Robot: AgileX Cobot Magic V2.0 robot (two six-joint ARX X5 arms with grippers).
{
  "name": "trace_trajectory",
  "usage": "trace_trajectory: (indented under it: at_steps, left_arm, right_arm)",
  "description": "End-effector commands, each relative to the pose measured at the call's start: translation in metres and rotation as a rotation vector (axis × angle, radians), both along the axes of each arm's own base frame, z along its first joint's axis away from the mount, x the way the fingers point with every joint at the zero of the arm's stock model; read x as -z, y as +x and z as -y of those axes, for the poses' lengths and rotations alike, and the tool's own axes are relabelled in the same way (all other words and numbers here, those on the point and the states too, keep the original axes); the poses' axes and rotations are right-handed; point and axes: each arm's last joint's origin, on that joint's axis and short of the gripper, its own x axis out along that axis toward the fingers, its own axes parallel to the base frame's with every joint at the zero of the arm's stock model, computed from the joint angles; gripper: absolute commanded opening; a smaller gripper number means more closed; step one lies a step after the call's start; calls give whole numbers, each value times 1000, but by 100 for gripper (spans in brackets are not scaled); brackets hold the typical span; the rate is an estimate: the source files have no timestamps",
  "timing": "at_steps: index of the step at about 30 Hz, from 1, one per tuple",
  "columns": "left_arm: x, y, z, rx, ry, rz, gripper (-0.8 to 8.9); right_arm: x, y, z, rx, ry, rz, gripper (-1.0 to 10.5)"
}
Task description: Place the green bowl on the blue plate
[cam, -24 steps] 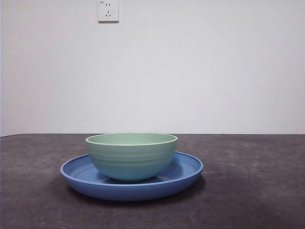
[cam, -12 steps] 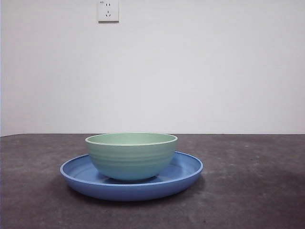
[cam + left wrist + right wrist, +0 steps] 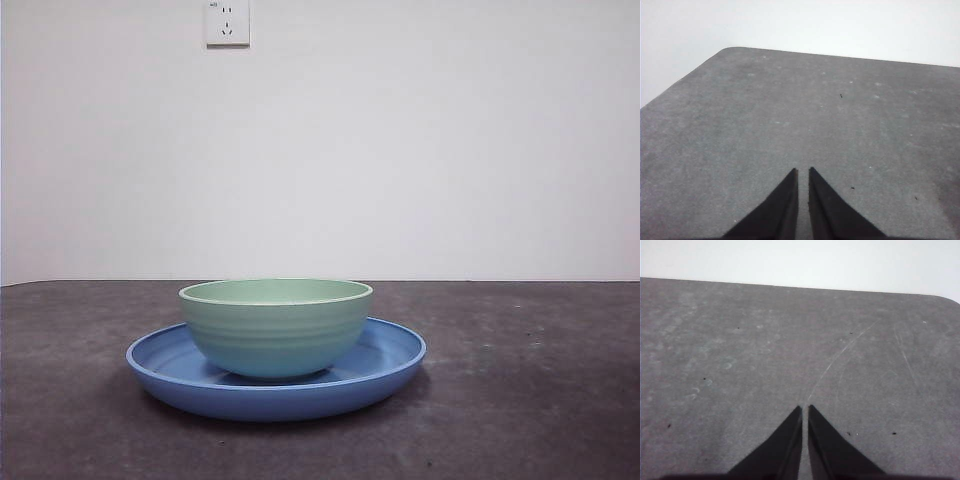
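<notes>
The green bowl (image 3: pixel 276 328) sits upright on the blue plate (image 3: pixel 392 358), alone on the grey tabletop (image 3: pixel 530 400). A wall socket (image 3: pixel 227 22) is mounted behind. The left pincer (image 3: pixel 802 172) and right pincer (image 3: pixel 804 410) hover apart, jaws nearly closed and empty.

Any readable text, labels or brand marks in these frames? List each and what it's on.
None readable.
Wall socket: a tiny mark at its top left corner, too small to read.
Green bowl, blue plate, table: no print visible in any view.

The green bowl (image 3: pixel 276 328) sits upright in the middle of the blue plate (image 3: pixel 390 365), which lies on the table (image 3: pixel 530 400). Neither gripper is near them.
</notes>
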Motion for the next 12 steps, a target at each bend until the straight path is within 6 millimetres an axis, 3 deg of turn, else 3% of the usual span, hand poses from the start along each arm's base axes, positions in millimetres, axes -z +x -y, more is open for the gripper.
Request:
trace_trajectory:
  at_steps: [1,12]
  left_arm:
    - [8,1,0,-4,-2,-26,33]
    - [8,1,0,-4,-2,-26,33]
  right_arm:
    - [3,0,0,10,17,-14,18]
    - [0,0,0,1,23,14,18]
